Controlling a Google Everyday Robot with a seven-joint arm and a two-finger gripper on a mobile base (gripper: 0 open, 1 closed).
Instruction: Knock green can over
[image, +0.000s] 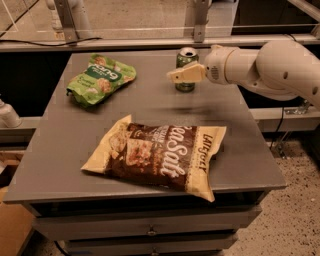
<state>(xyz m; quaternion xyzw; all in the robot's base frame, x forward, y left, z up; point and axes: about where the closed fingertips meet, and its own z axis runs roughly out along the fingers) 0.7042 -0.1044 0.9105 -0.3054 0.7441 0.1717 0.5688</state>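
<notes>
Green can (185, 58) upright on grey table (150, 102), jaws across its front

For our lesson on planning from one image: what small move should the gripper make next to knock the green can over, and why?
Probably a short push into the green can, high up. It stands upright and the gripper lies across its upper half; pushing high should tip rather than slide it.
</notes>
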